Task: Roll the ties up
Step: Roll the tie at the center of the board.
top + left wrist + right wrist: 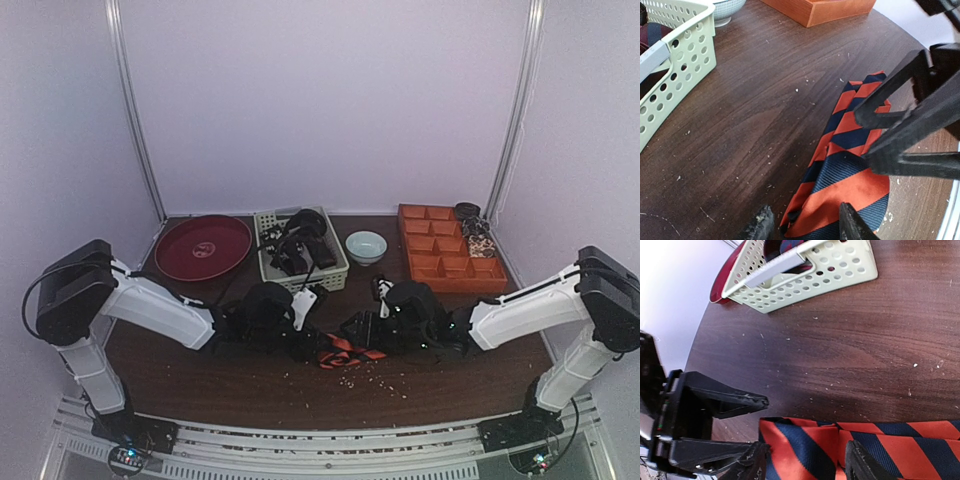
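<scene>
**A:** What stands on the table (200,385), largest first?

**B:** I count two arms, the left arm (150,305) and the right arm (520,310), both reaching in toward the middle. Behind them stand one orange tray (440,268) with compartments, one red plate (203,247), one pale perforated basket (305,283) and one pale blue bowl (366,246). The basket holds dark fabric (300,250); I cannot count its pieces.

**A:** And the tie?

**B:** I see one tie (840,185) laid out. It has broad diagonal stripes, orange-red alternating with dark navy, in a finely ribbed weave. It lies on the wood at front centre in overlapping layers, between the two grippers.

**A:** The fingers?

**B:** On the left gripper (805,225) they are apart, one on either side of the tie, not closed on it. On the right gripper (807,465) they are also apart, straddling the striped cloth. The two grippers face each other, close together.
</scene>
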